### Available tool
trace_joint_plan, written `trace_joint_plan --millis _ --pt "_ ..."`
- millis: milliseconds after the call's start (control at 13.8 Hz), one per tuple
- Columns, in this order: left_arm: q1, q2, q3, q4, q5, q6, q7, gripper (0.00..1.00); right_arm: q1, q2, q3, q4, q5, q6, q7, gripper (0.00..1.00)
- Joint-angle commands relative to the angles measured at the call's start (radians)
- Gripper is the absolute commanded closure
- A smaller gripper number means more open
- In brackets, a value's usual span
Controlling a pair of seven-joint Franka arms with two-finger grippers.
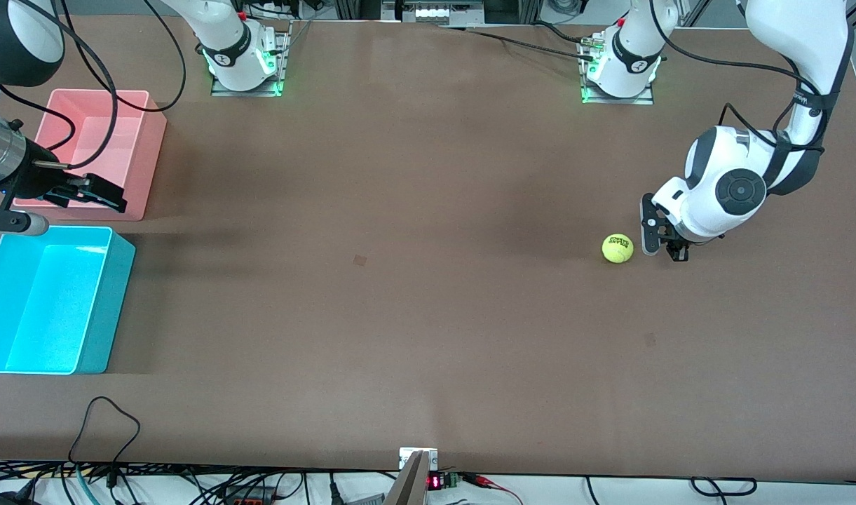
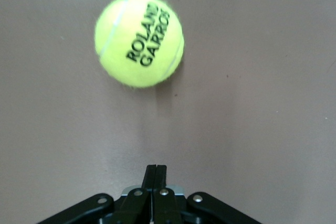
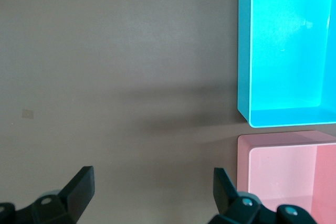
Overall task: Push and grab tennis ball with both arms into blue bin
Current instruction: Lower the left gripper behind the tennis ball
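The tennis ball (image 1: 617, 247) lies on the brown table at the left arm's end; in the left wrist view the ball (image 2: 139, 39) shows dark lettering. My left gripper (image 1: 650, 244) is shut and empty, low at the table right beside the ball, a small gap apart; its closed tips (image 2: 156, 169) point at the ball. The blue bin (image 1: 112, 301) stands at the right arm's end, empty. My right gripper (image 1: 98, 193) is open and empty, up over the near corner of the pink bin; it (image 3: 152, 182) looks down on the blue bin (image 3: 244, 51).
The pink bin (image 1: 151, 140) stands right beside the blue bin, farther from the front camera, and also shows in the right wrist view (image 3: 242, 150). A loop of black cable (image 1: 109, 421) lies on the table near the front edge.
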Motion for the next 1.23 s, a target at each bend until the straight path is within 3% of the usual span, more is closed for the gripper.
trace_joint_plan --millis 0,289,650,1011,1155 --pt "0.033 0.035 -0.002 -0.01 0.013 0.077 0.046 1.0 0.007 -0.014 -0.003 -0.007 0.012 -0.005 0.014 0.0" --pt "0.03 0.05 -0.003 -0.018 0.014 0.082 0.014 1.0 0.008 -0.014 -0.003 -0.007 0.012 -0.005 0.014 0.0" --pt "-0.048 0.09 -0.01 -0.025 0.014 0.143 -0.087 1.0 0.007 -0.014 -0.003 -0.007 0.012 -0.005 0.014 0.0" --pt "-0.03 0.093 -0.256 -0.016 -0.013 0.173 -0.369 1.0 0.007 -0.014 -0.003 -0.007 0.012 -0.005 0.014 0.0" --pt "-0.031 0.093 -0.284 -0.009 -0.013 0.173 -0.423 1.0 0.007 -0.014 -0.003 -0.007 0.012 -0.005 0.014 0.0"
